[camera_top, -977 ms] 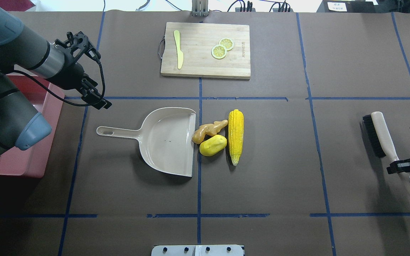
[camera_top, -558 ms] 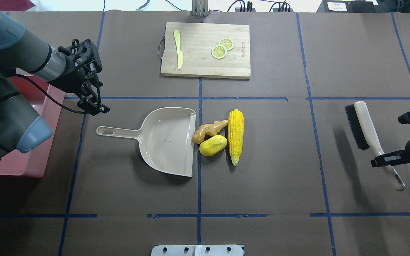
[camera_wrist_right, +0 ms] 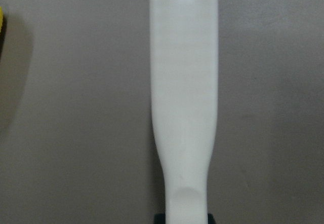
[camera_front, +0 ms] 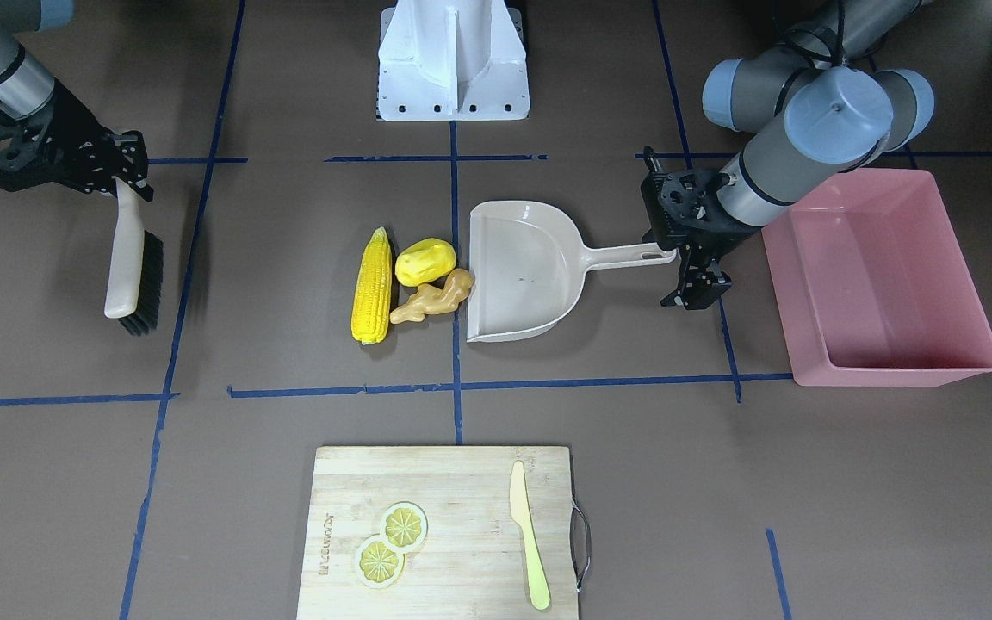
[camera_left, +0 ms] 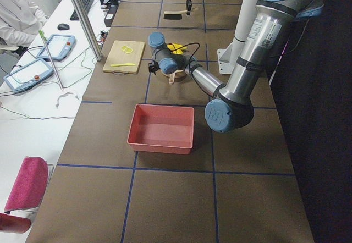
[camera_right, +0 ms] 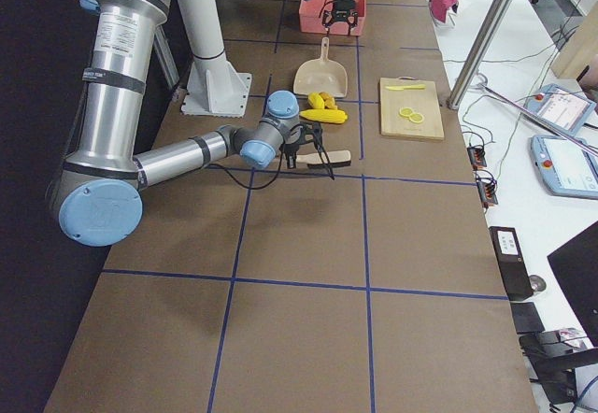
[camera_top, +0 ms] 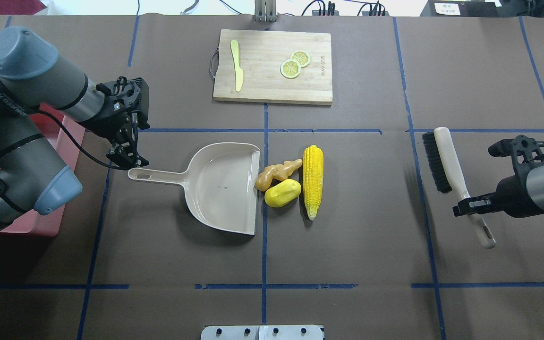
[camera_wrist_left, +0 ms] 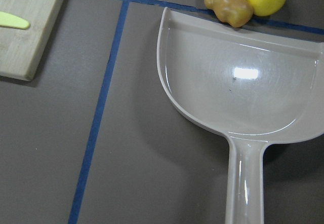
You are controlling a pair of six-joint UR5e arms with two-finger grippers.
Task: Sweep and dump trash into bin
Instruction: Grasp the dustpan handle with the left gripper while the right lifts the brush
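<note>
The trash lies together at mid-table: a yellow corn cob (camera_top: pixel 313 182), a lumpy yellow potato-like piece (camera_top: pixel 282 193) and a tan ginger root (camera_top: pixel 276 174). All three lie at the open mouth of a beige dustpan (camera_top: pixel 220 186). My left gripper (camera_top: pixel 129 159) is open and empty, just above the end of the dustpan's handle (camera_front: pixel 634 255). My right gripper (camera_top: pixel 470 205) is shut on the handle of a brush (camera_top: pixel 451 165) and holds it off to the right of the corn. The pink bin (camera_front: pixel 883 370) stands behind my left arm and holds nothing.
A wooden cutting board (camera_top: pixel 272 89) with a yellow-green knife (camera_top: pixel 237 71) and two lemon slices (camera_top: pixel 294 63) lies at the far side. Blue tape lines cross the brown table cover.
My left gripper has come down and toward the dustpan's handle end. My right gripper has carried the brush to the left, toward the trash. The trash and dustpan have not moved.
</note>
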